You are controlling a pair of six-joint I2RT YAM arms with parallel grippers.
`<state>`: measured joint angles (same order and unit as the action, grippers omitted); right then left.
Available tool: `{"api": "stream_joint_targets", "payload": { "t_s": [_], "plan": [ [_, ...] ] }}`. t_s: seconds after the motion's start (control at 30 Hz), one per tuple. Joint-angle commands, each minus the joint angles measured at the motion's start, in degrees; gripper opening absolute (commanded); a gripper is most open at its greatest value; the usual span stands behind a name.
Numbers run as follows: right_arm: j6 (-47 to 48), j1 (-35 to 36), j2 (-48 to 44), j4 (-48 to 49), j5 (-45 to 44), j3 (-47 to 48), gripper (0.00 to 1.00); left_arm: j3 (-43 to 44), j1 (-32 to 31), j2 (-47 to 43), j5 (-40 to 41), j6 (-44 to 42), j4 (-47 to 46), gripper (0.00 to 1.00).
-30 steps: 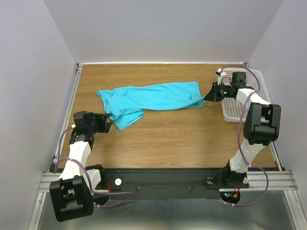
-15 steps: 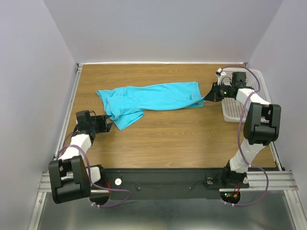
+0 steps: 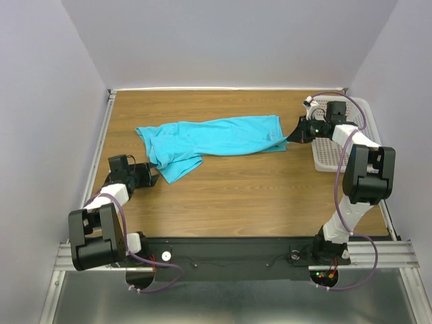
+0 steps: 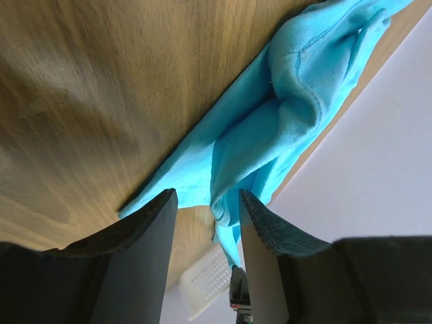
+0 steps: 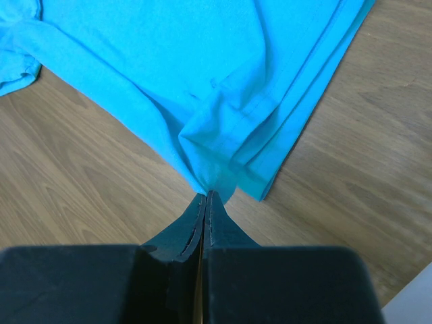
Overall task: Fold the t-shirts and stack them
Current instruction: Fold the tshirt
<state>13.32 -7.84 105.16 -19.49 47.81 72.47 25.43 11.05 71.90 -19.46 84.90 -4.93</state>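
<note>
Our right gripper is clamped tight on a bunched hem corner of the plain turquoise-blue cloth t-shirt. The shirt trails away ahead of its jaws, rumpled on the brown wooden table. Our left gripper stands wide and empty, low over the wood, with the shirt's nearest edge just ahead of its fingers. We judge spreading is the step in hand. The left should ease forward and pinch that edge cleanly, then both should draw apart evenly so the cloth lies flat.
</note>
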Motion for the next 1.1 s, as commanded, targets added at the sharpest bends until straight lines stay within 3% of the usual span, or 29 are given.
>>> {"api": "stream_joint_targets", "payload": {
  "t_s": [0.0, 0.6, 0.63, 0.67, 0.83, 1.07],
  "plan": [
    [0.4, 0.3, 0.8, -0.1, 0.7, -0.1, 0.0, 1.2, 0.2, 1.6, -1.4, -0.6, -3.2, 0.52],
    [0.4, 0.2, 1.1, -0.1, 0.6, -0.1, 0.01, 2.9, 0.3, 10.5, -4.4, -2.2, -10.4, 0.47],
    [0.3, 0.2, 1.1, -0.1, 0.6, -0.1, 0.01, 3.0, 0.2, 11.6, -4.8, -2.4, -11.9, 0.44],
    [0.4, 0.3, 1.1, -0.1, 0.7, -0.1, 0.01, 2.8, 0.3, 12.1, -5.9, -2.1, -13.4, 0.33],
    [0.5, 0.3, 1.1, -0.1, 0.7, -0.1, 0.01, 2.9, 0.3, 15.8, -10.2, -3.3, -20.3, 0.1],
    [1.4, 0.3, 0.2, -0.4, -0.2, 0.0, 0.01, 4.2, 1.6, 12.7, -15.1, -7.9, -24.4, 0.0]
  ]
}}
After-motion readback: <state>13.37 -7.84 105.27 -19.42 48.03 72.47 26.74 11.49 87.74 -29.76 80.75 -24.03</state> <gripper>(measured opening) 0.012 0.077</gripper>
